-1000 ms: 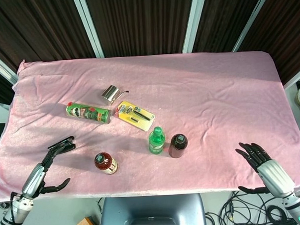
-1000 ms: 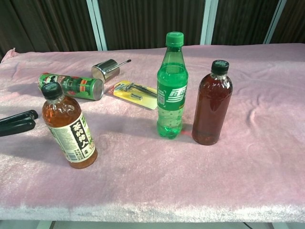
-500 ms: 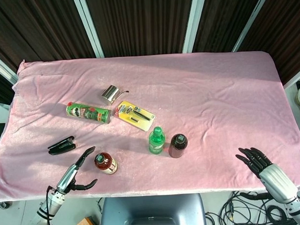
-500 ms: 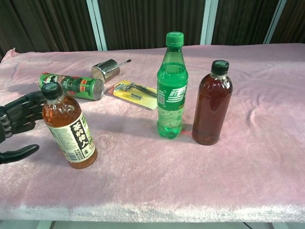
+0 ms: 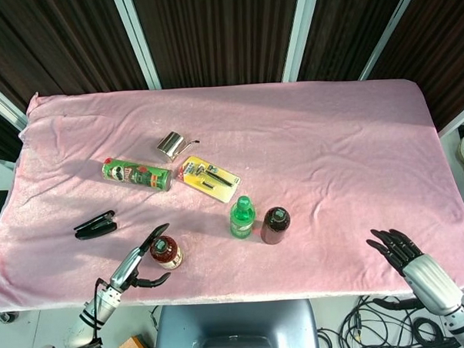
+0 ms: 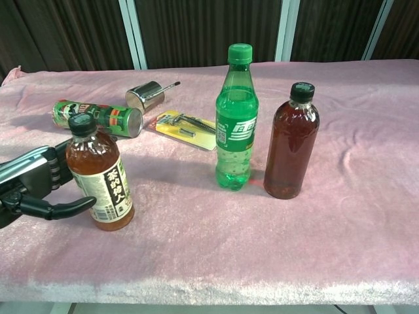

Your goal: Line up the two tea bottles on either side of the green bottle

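The left hand (image 6: 36, 186) cups the labelled tea bottle (image 6: 98, 173) near the front edge of the pink tablecloth (image 5: 331, 154), fingers behind it and thumb reaching across the front of its label; whether it truly grips the bottle I cannot tell. That bottle stands upright, well apart from the green bottle (image 6: 236, 118) to its right. The second tea bottle (image 6: 291, 142), dark and unlabelled, stands just beside the green one on its other side. The right hand (image 5: 409, 257) hovers over the table's front right corner, fingers spread and holding nothing. Further back lie a green chip can (image 5: 136, 174), a metal cup (image 5: 171, 145), a yellow blister pack (image 5: 209, 178) and a black stapler (image 5: 95, 225)
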Available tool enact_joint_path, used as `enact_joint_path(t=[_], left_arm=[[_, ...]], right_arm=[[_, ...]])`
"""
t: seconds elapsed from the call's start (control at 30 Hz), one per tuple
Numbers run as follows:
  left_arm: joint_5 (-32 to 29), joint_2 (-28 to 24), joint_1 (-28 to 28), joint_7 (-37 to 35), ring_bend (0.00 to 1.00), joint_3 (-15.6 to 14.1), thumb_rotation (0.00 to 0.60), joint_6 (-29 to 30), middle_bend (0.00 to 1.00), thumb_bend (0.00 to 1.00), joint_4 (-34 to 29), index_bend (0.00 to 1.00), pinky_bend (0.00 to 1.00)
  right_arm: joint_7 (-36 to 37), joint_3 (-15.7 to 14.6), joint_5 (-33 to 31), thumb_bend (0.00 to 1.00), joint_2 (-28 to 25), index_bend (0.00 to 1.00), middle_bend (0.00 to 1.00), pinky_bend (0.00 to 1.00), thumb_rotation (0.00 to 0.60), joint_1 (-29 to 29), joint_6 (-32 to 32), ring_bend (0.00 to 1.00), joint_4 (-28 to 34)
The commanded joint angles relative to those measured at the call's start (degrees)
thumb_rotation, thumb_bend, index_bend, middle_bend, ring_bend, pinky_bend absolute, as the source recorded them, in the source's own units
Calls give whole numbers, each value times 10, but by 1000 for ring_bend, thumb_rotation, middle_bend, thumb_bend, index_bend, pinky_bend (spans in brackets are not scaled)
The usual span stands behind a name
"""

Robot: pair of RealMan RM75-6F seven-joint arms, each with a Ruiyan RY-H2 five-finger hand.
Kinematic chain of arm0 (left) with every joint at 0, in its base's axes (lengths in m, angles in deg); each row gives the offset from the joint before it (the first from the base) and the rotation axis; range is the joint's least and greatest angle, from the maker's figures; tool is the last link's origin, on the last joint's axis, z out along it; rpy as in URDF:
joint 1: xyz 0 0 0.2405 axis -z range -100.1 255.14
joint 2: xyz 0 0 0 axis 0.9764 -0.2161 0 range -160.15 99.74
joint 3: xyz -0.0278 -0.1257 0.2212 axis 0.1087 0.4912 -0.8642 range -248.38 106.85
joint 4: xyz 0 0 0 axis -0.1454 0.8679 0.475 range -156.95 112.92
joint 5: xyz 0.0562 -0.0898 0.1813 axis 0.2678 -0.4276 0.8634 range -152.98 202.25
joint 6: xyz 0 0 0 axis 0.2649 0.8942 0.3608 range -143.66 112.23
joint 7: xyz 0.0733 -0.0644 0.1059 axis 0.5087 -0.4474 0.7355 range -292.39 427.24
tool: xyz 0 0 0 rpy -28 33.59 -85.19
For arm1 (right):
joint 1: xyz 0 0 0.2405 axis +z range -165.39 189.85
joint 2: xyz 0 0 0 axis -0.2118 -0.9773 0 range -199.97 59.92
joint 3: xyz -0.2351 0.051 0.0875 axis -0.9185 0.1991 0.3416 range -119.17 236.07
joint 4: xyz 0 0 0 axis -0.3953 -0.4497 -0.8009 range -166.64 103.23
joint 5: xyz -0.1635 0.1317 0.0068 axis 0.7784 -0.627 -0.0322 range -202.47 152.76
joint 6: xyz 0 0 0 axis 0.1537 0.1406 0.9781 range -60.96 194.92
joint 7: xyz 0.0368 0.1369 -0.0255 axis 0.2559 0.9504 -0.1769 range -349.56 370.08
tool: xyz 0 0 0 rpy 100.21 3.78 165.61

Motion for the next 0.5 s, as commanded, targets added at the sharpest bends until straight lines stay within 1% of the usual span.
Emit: enact_joint_path(t=[0.03,0.13,0.23,0.3,0.37,0.43,0.5], left_arm=[[-9,5,7,8,4,5,600,-11,24,292,-4,9,84],[-17,9,14,13,68,9,600,-20,124,297,-7,101,148],[-32,15,15,17,186,18,600,-26,255,306,-5,272,236],[-45,18,14,15,298,24,600,-27,407,330,-7,405,324],[-57,21,12,12,372,29,600,-30,513,351,-7,491,392],[-63,23,11,12,434,32,600,-31,591,370,-5,557,443],[-65,22,11,11,477,32,600,-33,639,386,-5,599,473]], right_arm=[[2,-1,3,175,-2,0,0,120,600,0,-3,0,0],[9,-3,9,175,-4,0,0,120,600,1,-5,0,1],[17,-6,15,176,-9,0,0,120,600,1,-5,0,1],[20,-6,17,176,-10,0,0,120,600,1,-3,0,1],[23,-7,19,175,-12,0,0,120,600,0,-3,0,0],[26,-7,21,172,-13,0,0,120,600,0,-3,0,0],[28,-7,21,172,-13,0,0,120,600,0,-3,0,0]])
